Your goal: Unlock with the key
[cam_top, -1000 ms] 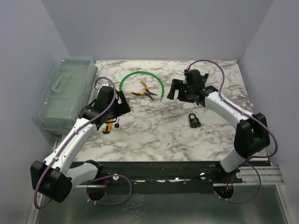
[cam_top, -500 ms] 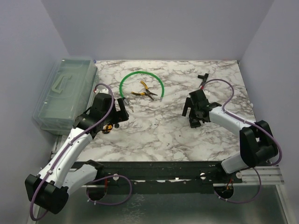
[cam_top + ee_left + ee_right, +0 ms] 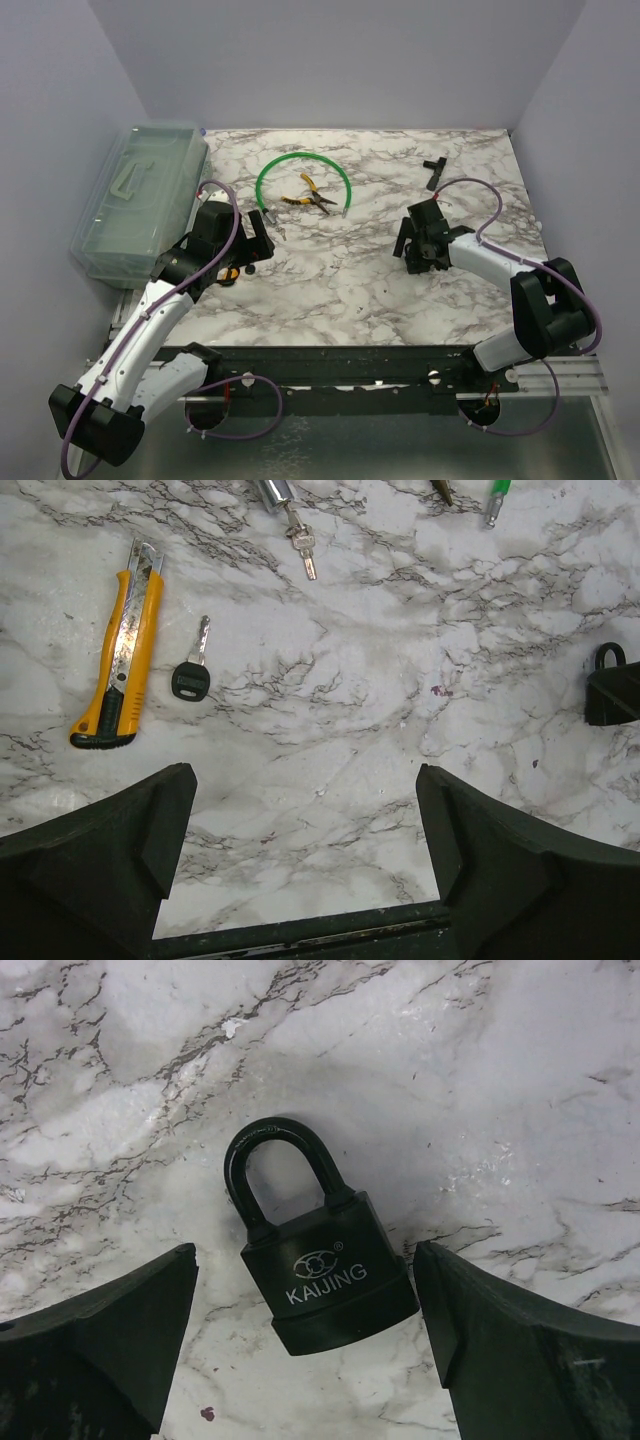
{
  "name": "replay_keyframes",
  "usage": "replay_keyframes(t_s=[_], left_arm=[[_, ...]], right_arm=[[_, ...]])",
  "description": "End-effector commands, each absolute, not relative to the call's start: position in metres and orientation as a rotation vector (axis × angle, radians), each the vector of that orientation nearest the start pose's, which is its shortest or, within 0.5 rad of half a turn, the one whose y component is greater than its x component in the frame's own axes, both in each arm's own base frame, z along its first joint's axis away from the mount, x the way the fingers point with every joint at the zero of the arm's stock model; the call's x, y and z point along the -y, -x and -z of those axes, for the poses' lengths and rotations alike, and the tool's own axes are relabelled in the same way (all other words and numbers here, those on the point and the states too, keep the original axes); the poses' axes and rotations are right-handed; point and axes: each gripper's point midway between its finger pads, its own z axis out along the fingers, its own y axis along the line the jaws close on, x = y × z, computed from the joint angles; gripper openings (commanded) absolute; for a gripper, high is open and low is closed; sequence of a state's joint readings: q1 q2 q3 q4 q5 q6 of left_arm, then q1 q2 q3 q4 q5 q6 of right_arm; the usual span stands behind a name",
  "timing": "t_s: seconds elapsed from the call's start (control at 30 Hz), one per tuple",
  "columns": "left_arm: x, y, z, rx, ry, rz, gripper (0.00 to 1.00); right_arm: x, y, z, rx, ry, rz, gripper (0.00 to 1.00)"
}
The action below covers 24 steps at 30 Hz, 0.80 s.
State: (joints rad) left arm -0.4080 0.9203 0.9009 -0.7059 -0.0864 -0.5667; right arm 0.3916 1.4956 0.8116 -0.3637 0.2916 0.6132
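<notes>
Right gripper (image 3: 420,247) has dropped since a second ago and now straddles the black padlock (image 3: 330,1280), jaws apart, not gripping. Left gripper (image 3: 303,805) hovers with jaws apart too, well short of the tiny silvery metal key (image 3: 305,556) lying flat on the marble worktop (image 3: 400,680). Pinching something that thin could easily slip, or catch the black-headed key (image 3: 191,678) instead. Lock body reads "KAIJING" under a ring logo.

We read just one word — KAIJING — printed in pale capitals across the front of the black padlock (image 3: 335,1280), seen from the right wrist. Above it sits a small emblem of linked rings with a tiny ® beside it.
</notes>
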Motion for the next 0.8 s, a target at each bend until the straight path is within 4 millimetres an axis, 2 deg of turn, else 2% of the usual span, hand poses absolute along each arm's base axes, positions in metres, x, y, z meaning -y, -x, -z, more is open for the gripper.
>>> replay_keyframes(t_s=[0.0,0.27,0.37,0.5,0.67,0.77], left_arm=[[0.112,-0.244,-0.185,-2.309,0.216,0.389,0.99],[0.112,-0.245,-0.184,-2.313,0.219,0.386,0.99],[0.112,-0.245,-0.185,-2.31,0.218,0.386,0.99],[0.112,-0.245,-0.185,-2.309,0.218,0.387,0.99],[0.112,-0.245,-0.186,-2.306,0.218,0.386,0.99],[0.112,-0.246,-0.185,-2.308,0.217,0.384,0.99]], right_arm=[[-0.1,-0.301,-0.031,-2.544,-0.393,-0.023,0.93],[-0.094,-0.294,-0.02,-2.575,-0.389,0.023,0.76],[-0.095,-0.294,-0.018,-2.582,-0.377,0.026,0.71],[-0.099,-0.295,-0.016,-2.596,-0.335,0.007,0.6],[-0.119,-0.3,-0.028,-2.571,-0.223,-0.035,0.51],[-0.146,-0.301,-0.038,-2.55,-0.12,-0.109,0.49]])
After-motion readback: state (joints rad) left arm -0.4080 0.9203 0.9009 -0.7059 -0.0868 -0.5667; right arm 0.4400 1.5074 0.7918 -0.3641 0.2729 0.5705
